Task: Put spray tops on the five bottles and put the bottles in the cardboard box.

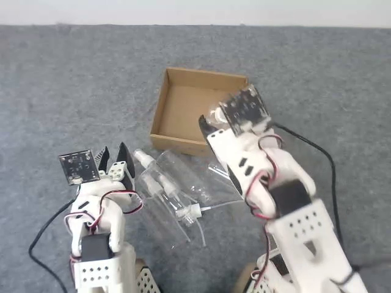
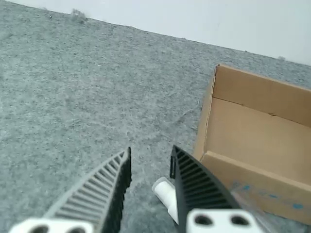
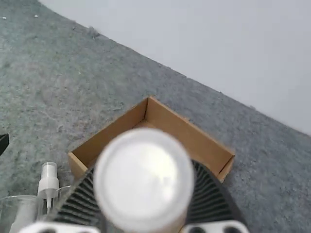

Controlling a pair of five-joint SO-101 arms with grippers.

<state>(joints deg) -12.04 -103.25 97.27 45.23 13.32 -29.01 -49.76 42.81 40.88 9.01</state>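
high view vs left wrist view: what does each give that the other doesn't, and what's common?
High view adds: the right gripper gripping a bottle at the near wall of the cardboard box, and the loose clear bottles lying between the arms.
Left wrist view adds: the ribbed inner faces of the fingers of the left gripper, with carpet and a white spray top seen through the open gap.
Both: the cardboard box, the open left gripper, the white spray top beside it, and the gray carpet.
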